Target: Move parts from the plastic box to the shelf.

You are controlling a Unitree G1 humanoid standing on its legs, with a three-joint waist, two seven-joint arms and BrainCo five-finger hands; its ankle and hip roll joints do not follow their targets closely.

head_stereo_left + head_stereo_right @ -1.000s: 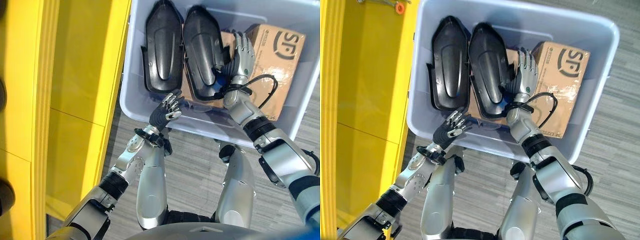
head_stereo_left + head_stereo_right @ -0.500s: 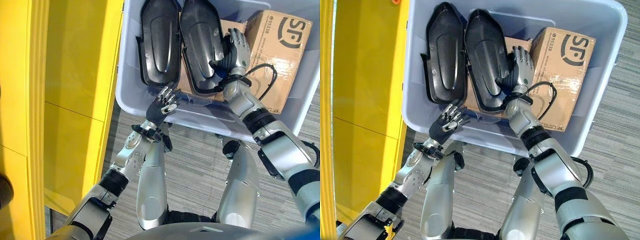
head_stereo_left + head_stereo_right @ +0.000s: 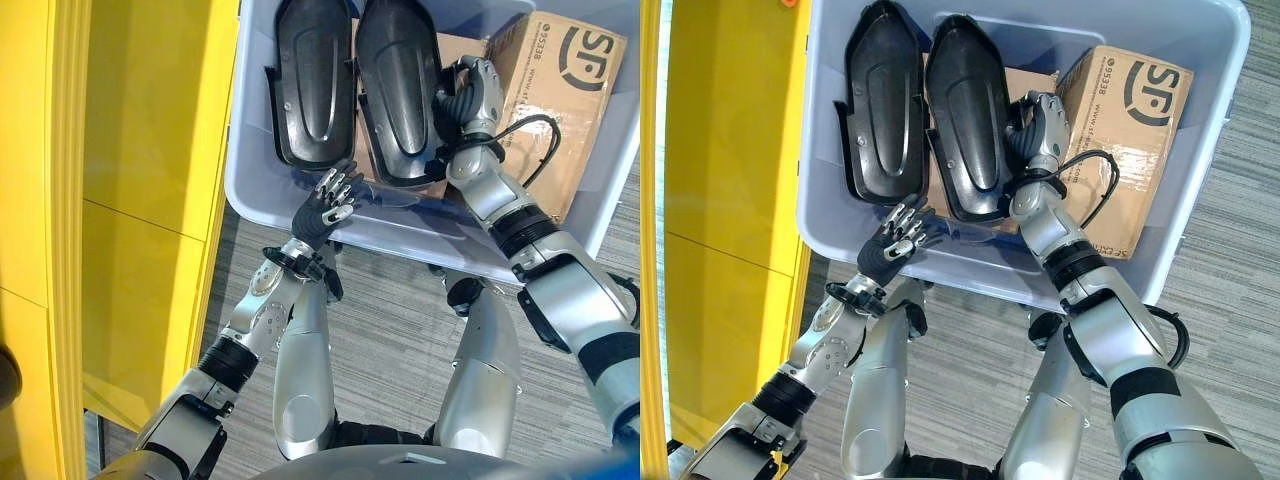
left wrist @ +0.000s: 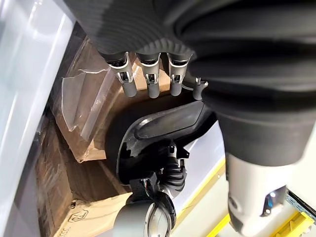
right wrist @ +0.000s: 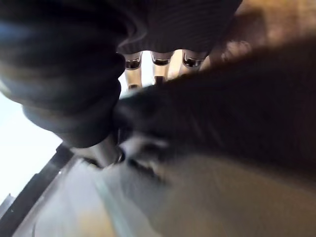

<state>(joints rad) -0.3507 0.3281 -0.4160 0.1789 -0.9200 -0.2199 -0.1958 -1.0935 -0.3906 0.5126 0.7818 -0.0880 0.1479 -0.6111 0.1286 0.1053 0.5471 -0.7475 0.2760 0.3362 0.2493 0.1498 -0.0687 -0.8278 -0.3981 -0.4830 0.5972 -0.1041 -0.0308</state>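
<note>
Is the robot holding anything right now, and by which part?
Its right hand is still closing on the right-hand black part's side edge, not yet gripping it; the left hand holds nothing.

Cardboard carton [image 3: 555, 95] beside the parts; grey carpet [image 3: 390, 330] below

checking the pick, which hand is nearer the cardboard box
Right. The right hand sits beside the brown cardboard box; the left hand hovers at the plastic box's near rim.

Grey striped carpet floor [image 3: 390, 330] beside a tall yellow cabinet [image 3: 130, 200].
</note>
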